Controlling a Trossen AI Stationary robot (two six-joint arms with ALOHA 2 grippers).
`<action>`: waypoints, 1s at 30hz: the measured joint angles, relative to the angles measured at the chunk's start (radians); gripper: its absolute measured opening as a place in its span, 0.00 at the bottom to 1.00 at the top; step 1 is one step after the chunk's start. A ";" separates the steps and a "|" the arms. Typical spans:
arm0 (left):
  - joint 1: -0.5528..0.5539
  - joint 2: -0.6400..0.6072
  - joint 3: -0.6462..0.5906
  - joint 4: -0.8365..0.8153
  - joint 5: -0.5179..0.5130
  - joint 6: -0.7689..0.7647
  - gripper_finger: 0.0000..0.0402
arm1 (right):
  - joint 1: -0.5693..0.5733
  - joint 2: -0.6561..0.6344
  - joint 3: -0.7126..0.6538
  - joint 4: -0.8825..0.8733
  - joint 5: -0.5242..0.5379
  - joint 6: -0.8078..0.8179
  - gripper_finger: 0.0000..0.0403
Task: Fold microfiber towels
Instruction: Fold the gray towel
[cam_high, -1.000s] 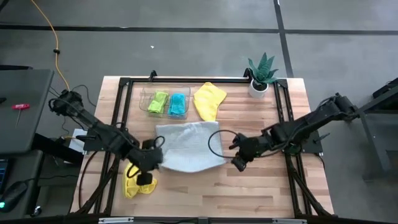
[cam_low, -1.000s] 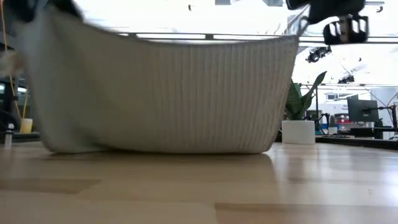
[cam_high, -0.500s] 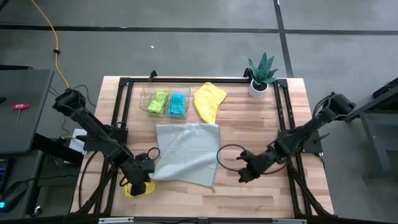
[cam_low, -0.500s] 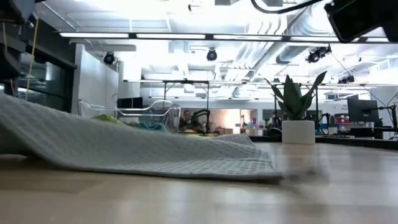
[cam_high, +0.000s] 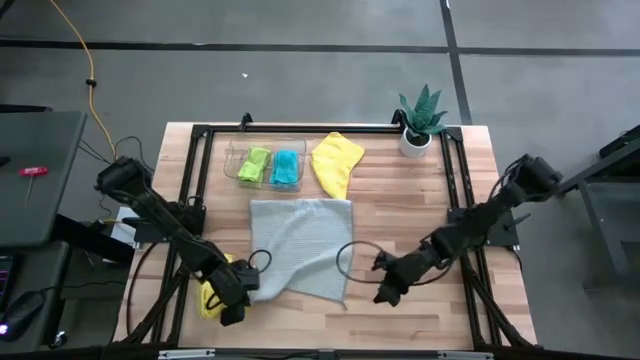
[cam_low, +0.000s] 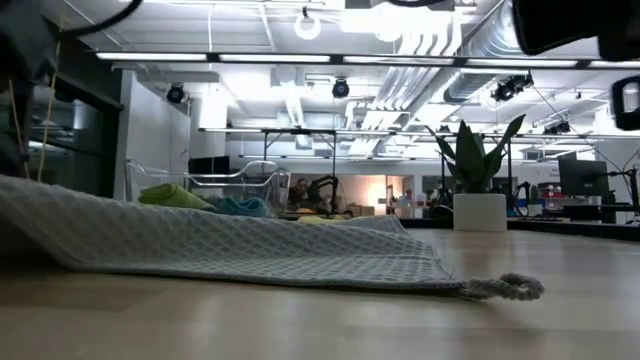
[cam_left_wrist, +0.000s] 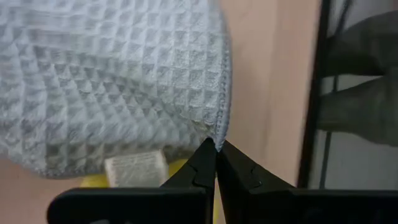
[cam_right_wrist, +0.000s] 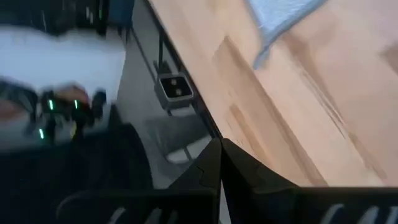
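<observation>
High view showed a pale wooden worktop (cam_high: 400, 200) on a grey floor; the light grey towel (cam_high: 298, 245) lay spread flat mid-worktop; the left gripper (cam_high: 240, 290), clenched on that towel's near left corner, sat over a crumpled yellow towel (cam_high: 211, 300); the right gripper (cam_high: 385, 291), clenched on nothing, hung near the front edge; lime green towel (cam_high: 254, 163) and teal-blue towel (cam_high: 286, 168) sat in the clear tray (cam_high: 233, 165) by the back edge, another yellow towel (cam_high: 335, 162) beside it, a potted plant (cam_high: 420, 122) at the back right corner.
</observation>
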 joint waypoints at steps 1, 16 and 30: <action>0.000 0.017 0.000 0.013 0.005 -0.002 0.00 | -0.009 0.028 0.000 0.022 -0.023 -0.040 0.00; 0.000 0.050 0.001 0.069 0.027 -0.052 0.00 | -0.166 0.463 0.268 0.036 -0.075 -0.563 0.00; 0.000 0.049 0.001 0.070 0.061 -0.052 0.00 | -0.131 0.583 0.444 -0.185 -0.015 -0.504 0.00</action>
